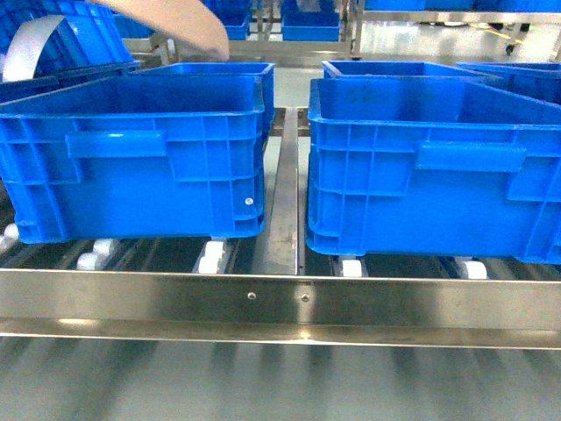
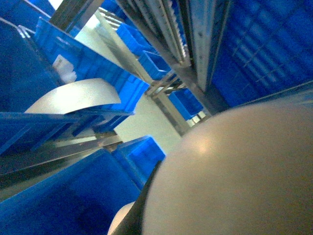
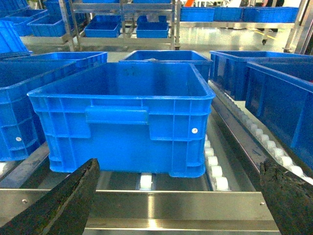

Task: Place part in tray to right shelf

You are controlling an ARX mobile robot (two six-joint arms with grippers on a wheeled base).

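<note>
A cream-beige surface (image 2: 234, 176), seemingly the tray seen from very close, fills the lower right of the left wrist view and hides the left gripper's jaws. A beige shape (image 1: 175, 26) reaches in over the left crate at the top of the head view. The part is in view. The right shelf (image 3: 171, 210) is a steel rack with white rollers (image 3: 215, 171); its front rail (image 1: 280, 298) crosses the head view. My right gripper (image 3: 178, 205) hangs open in front of that rail, black fingers (image 3: 63, 200) wide apart with nothing between them.
Two large blue crates (image 1: 131, 149) (image 1: 438, 167) stand side by side on the rollers, a steel divider rail (image 1: 285, 193) between them. More blue crates (image 3: 274, 93) and racks lie behind. A pale curved sheet (image 1: 31, 44) (image 2: 73, 98) shows at the far left.
</note>
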